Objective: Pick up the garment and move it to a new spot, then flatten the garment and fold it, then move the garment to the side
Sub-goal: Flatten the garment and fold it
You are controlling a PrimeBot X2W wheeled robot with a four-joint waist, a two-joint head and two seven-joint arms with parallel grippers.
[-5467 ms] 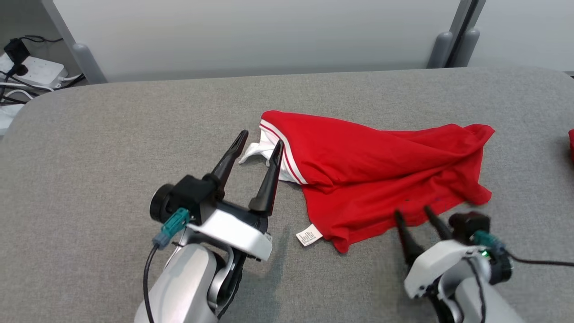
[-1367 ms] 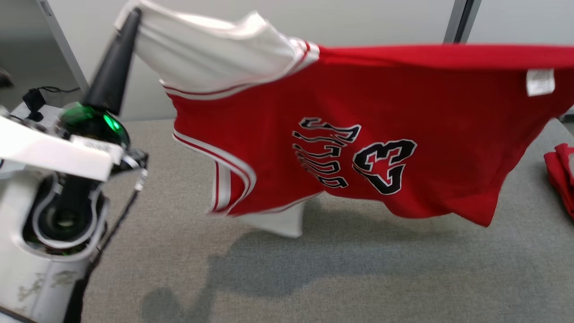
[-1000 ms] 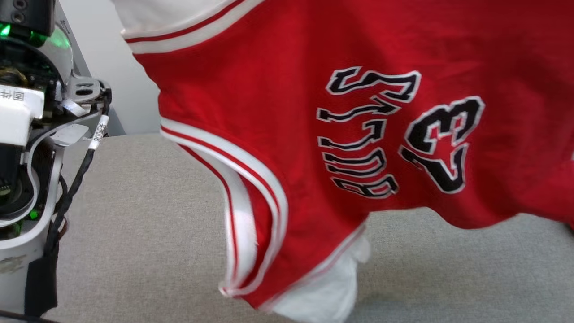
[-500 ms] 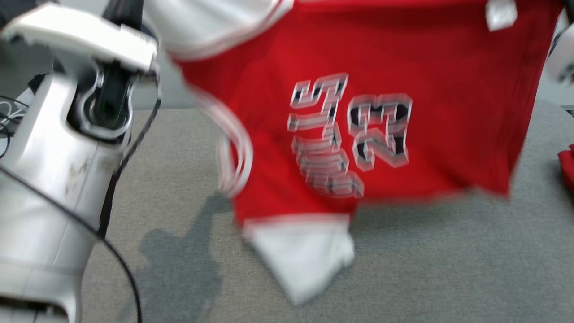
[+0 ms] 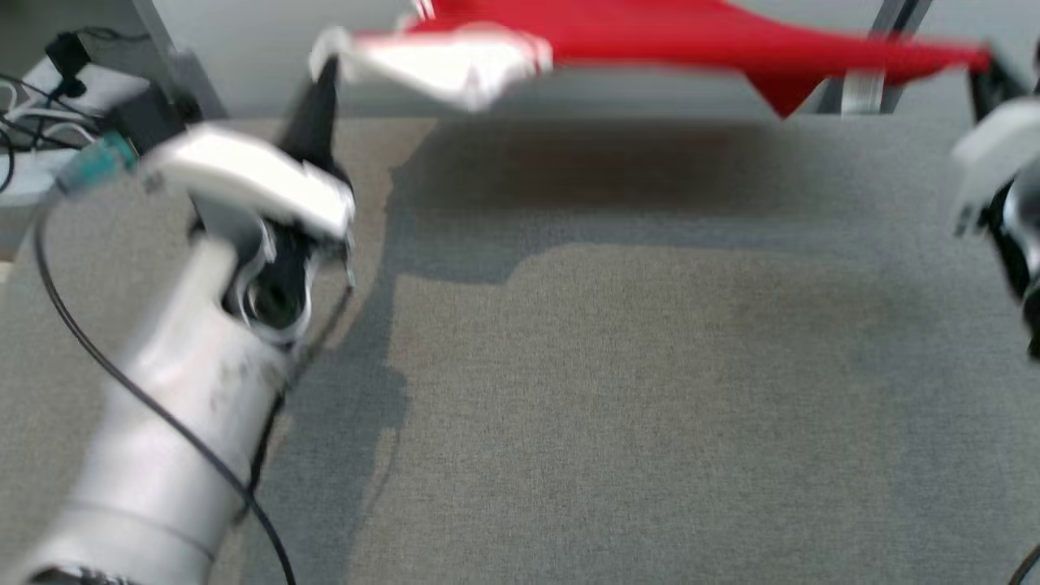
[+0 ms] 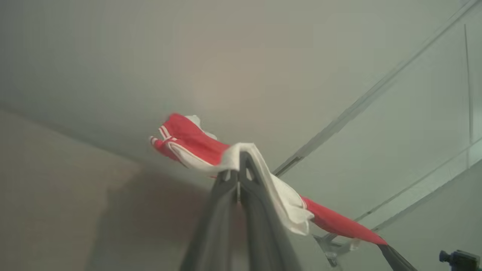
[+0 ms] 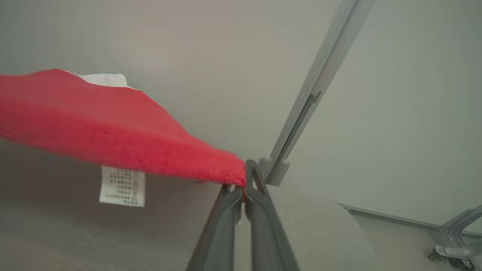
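The garment [image 5: 691, 41], a red jersey with white trim, is in the air above the far part of the tabletop [image 5: 650, 390]; it is stretched almost flat between the two arms, and its shadow [image 5: 585, 179] lies wide on the grey surface below. The left fingers [image 6: 220, 218] are pressed together on the white edge at one end; the right fingers [image 7: 224, 226] are pressed together on a red corner at the other end, near the white label [image 7: 122, 186] that hangs down. The head view is blurred, so I judge that the cloth is in quick motion, perhaps a swing to spread it out for the flattening.

What could go wrong: each grip takes only a thin piece of edge, so a sharp pull may draw a corner out; then that side would drop and crumple. If the arms come down unevenly, the loose part may fold under itself; if they come down too far back, the cloth may hang over the far edge of the tabletop.
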